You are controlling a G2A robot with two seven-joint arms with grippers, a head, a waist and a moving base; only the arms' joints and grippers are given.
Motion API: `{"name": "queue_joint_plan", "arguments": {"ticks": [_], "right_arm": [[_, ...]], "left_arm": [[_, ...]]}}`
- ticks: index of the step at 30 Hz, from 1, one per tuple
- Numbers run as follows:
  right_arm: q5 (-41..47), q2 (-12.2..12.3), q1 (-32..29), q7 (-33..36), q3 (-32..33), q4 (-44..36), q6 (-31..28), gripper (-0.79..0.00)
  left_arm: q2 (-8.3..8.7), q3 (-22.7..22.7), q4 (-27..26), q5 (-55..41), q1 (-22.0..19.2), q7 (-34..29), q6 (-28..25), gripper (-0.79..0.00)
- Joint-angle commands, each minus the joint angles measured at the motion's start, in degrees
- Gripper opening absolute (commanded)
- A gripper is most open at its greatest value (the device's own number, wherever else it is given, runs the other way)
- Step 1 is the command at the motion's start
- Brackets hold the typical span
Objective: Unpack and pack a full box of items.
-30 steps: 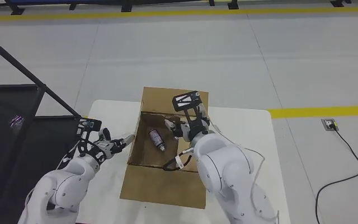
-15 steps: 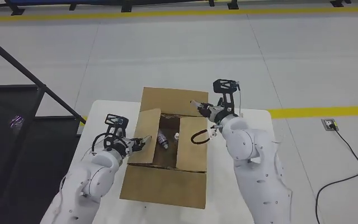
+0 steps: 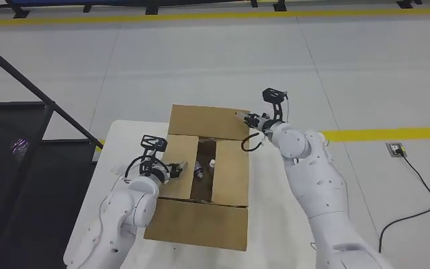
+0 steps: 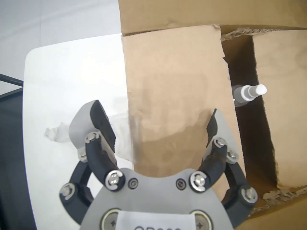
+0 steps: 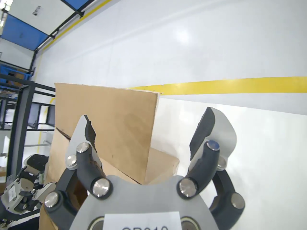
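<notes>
my left gripper (image 4: 155,107) hangs with its jaws apart and nothing between them, over the left flap (image 4: 175,72) of the box (image 3: 195,225). the box sits in the middle of the table (image 3: 127,141), closer to its far edge. the left flap and the right flap (image 4: 280,72) are folded nearly flat. a narrow gap between them runs from the near side of the table toward the far side. down in that gap i can see a white-capped bottle (image 4: 249,92) lying inside the box.

my right gripper (image 5: 146,114) is also spread wide and empty. it sits just beside the right end of the far flap (image 5: 108,120), which leans outward from the box's far rim. that flap's long axis runs across the table, left to right. i judge it is the next piece to fold. it lies directly ahead of my right jaws and well apart from my left ones, so the right arm is the nearer. it would need to push the flap toward the near edge, down over the gap.
</notes>
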Motion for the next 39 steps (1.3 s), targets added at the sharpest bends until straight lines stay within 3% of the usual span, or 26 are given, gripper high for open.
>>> {"name": "queue_joint_plan", "arguments": {"ticks": [1, 12, 22, 28, 39], "right_arm": [[1.54, 0.39, 1.99, 0.73, 0.63, 4.17, -3.88, 0.000], [12.92, 2.10, 9.73, 10.48, 3.00, 19.66, -22.75, 0.000], [22.18, 3.17, 11.36, 15.96, 4.22, 22.56, -34.76, 0.000], [25.50, 3.92, 10.98, 18.13, 4.19, 21.04, -38.13, 0.000], [29.09, 4.36, 8.05, 19.23, -0.44, 13.95, -39.02, 0.000]], "left_arm": [[-0.19, 0.08, 0.15, -0.01, -0.32, -0.01, 0.66, 0.000], [-0.47, -3.38, -2.25, -0.86, 0.57, 0.59, 1.93, 0.000], [0.75, -17.04, -5.37, -12.65, 6.56, 0.97, -4.95, 0.000], [1.54, -23.54, -6.03, -16.62, 11.32, 1.22, -10.51, 0.000], [2.59, -29.55, -8.12, -15.57, 19.59, 6.27, -21.98, 0.000]]}}
